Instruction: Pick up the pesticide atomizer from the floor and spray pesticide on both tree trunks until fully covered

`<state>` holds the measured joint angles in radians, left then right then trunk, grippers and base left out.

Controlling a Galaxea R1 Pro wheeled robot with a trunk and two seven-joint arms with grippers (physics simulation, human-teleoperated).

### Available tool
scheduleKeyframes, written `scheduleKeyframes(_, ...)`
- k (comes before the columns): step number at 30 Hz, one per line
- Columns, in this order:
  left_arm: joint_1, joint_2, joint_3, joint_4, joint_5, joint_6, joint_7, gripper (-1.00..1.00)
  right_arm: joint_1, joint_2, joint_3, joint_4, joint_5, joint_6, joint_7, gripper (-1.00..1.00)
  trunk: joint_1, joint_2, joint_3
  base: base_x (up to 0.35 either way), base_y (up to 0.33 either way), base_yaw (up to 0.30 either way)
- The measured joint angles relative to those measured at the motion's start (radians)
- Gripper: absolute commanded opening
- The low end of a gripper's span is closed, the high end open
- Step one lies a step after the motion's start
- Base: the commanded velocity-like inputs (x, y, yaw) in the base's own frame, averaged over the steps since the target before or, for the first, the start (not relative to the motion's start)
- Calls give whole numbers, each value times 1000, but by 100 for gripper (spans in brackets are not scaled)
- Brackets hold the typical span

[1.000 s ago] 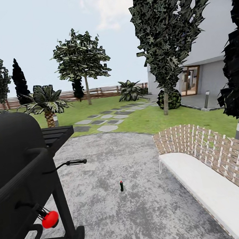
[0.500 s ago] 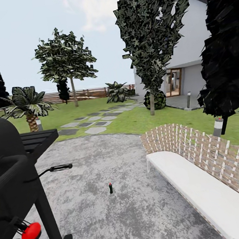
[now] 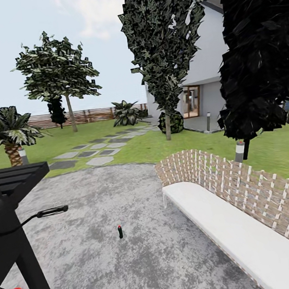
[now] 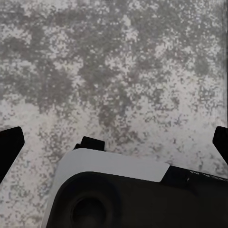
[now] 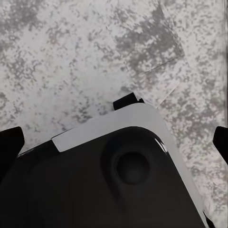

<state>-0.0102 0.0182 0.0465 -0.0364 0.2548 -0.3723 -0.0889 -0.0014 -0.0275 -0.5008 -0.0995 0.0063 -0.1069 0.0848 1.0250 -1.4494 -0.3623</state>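
Atomizer (image 3: 120,231) stands upright on the paving, lower left of centre, well apart from you. Drive straight at it, stop short, then lower an arm. Both grippers' fingers (image 4: 10,142) spread, empty.

You're in a home garden: a grass lawn (image 3: 117,145) with trees (image 3: 57,71), a slat fence (image 3: 94,115), stepping stones (image 3: 99,161), a black barbecue grill (image 3: 10,209) on grey paving (image 3: 113,264), a white bench (image 3: 235,228) and a house (image 3: 208,70).
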Motion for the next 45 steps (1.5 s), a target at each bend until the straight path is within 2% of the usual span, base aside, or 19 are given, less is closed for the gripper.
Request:
scheduleKeyframes(17, 0, 0, 0, 0, 0, 1, 0, 100, 0, 0, 1, 0, -1, 0, 0, 100, 0, 0, 0, 0, 0, -239)
scheduleKeyframes(32, 0, 0, 0, 0, 0, 0, 0, 100, 0, 1, 2, 0, 2, 0, 0, 100, 0, 0, 0, 0, 0, -45)
scheduleKeyframes(45, 0, 0, 0, 0, 0, 0, 0, 100, 0, 0, 0, 0, 2, -1, 0, 100, 0, 0, 0, 0, 0, -234)
